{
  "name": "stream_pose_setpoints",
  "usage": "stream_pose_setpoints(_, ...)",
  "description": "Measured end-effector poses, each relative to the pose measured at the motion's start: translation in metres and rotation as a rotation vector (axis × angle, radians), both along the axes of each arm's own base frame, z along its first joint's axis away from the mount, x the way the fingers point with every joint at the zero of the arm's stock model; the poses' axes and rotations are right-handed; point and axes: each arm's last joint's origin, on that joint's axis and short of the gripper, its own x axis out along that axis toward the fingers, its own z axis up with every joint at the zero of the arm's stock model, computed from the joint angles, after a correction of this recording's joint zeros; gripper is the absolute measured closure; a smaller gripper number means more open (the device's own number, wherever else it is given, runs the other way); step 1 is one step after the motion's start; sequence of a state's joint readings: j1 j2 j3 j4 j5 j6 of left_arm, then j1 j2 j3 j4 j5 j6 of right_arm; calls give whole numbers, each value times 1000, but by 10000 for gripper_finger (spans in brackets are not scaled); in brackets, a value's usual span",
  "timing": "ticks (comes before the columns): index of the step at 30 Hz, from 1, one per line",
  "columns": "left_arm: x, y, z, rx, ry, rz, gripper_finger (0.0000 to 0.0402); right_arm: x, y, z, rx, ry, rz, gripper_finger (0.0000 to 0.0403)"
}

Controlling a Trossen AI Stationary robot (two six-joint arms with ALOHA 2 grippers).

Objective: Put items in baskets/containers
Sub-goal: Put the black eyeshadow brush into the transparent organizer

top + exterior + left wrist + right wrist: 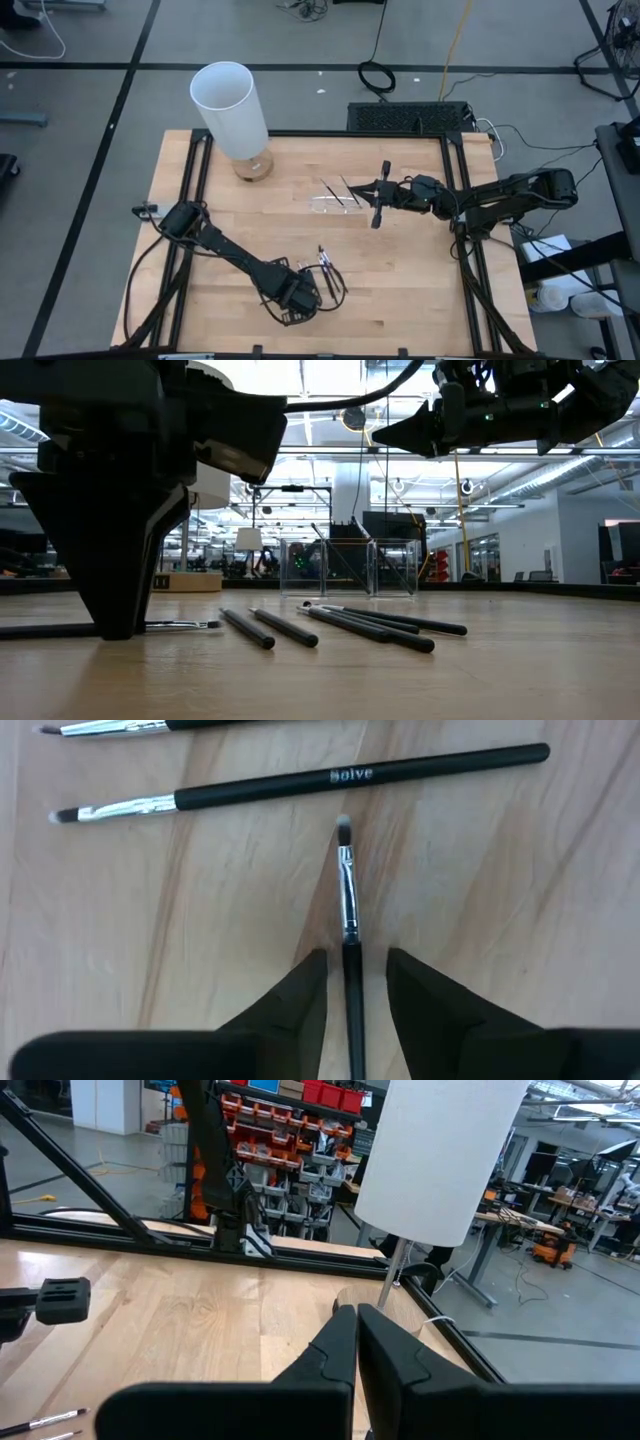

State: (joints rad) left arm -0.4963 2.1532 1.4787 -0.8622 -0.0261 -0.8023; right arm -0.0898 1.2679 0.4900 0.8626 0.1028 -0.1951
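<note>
Fingers of the left gripper [350,995] stand spread, one on each side of a brush handle [351,990], not yet pinching it; in the high view this gripper [318,285] sits low centre of the frame over the loose brushes [329,272]. Fingers of the right gripper [356,1342] are pressed together and empty; it hovers at [378,192], upper centre-right, just beside the clear tray [335,203].

Handling, as judged: each brush is light, stiff and thin, with a smooth round handle that is likely to roll or twist in the grip. Take hold of yours on the dark handle, well behind the silvery ferrule [347,890], and leave the bristle tip alone.

Location: the straddled brush lies flat on the bench [240,230]; another brush [300,785] lies crosswise just past its tip. A few brushes already rest in the tray.

Room: open wood between pile and tray gives you a clear lane. Watch the right gripper parked at the tray's end, the white cylinder [232,110] at upper left, and the black frame rail [455,200] along the edge.
</note>
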Motion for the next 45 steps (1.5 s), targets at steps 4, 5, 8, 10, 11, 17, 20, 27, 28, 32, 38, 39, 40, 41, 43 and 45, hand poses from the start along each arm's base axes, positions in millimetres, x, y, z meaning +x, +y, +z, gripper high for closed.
stream_pose_setpoints(4, 1, 1, 0, 5, -2, -5, 335, 0, 0, 0, 0, 0, 0, 403)
stream_pose_setpoints(5, 1, 1, 0, 6, -3, -10, 347, 0, 0, 0, 0, 0, 0, 403)
stream_pose_setpoints(8, 1, 1, 0, 7, -3, -17, 383, 0, 0, 0, 0, 0, 0, 403)
stream_pose_setpoints(10, 1, 1, 0, 9, -7, -18, 391, 0, 0, 0, 0, 0, 0, 403)
stream_pose_setpoints(11, 1, 1, 0, 9, -10, -17, 389, 0, 0, 0, 0, 0, 0, 403)
stream_pose_setpoints(17, 2, 1, 0, 10, -20, -15, 378, 0, 0, 0, 0, 0, 0, 403)
stream_pose_setpoints(20, 2, 1, 1, 11, -21, -18, 390, 0, 0, 0, 0, 0, 0, 403)
stream_pose_setpoints(27, 5, -3, 15, 39, -15, -26, 384, 0, 0, 0, 0, 0, 0, 403)
stream_pose_setpoints(28, 6, -4, 17, 47, -15, -31, 382, 0, 0, 0, 0, 0, 0, 403)
stream_pose_setpoints(32, 9, -6, 24, 75, -27, -42, 389, 0, 0, 0, 0, 0, 0, 403)
stream_pose_setpoints(38, 10, -5, 30, 106, -27, -35, 394, 0, 0, 0, 0, 0, 0, 403)
stream_pose_setpoints(39, 9, -5, 30, 110, -19, -35, 393, 0, 0, 0, 0, 0, 0, 403)
stream_pose_setpoints(40, 9, -5, 30, 110, -15, -36, 393, 0, 0, 0, 0, 0, 0, 403)
stream_pose_setpoints(41, 8, -5, 30, 109, -10, -37, 394, 0, 0, 0, 0, 0, 0, 403)
stream_pose_setpoints(43, 8, -5, 30, 110, -2, -38, 398, 0, 0, 0, 0, 0, 0, 403)
stream_pose_setpoints(45, 7, -4, 30, 108, 7, -40, 397, 0, 0, 0, 0, 0, 0, 403)
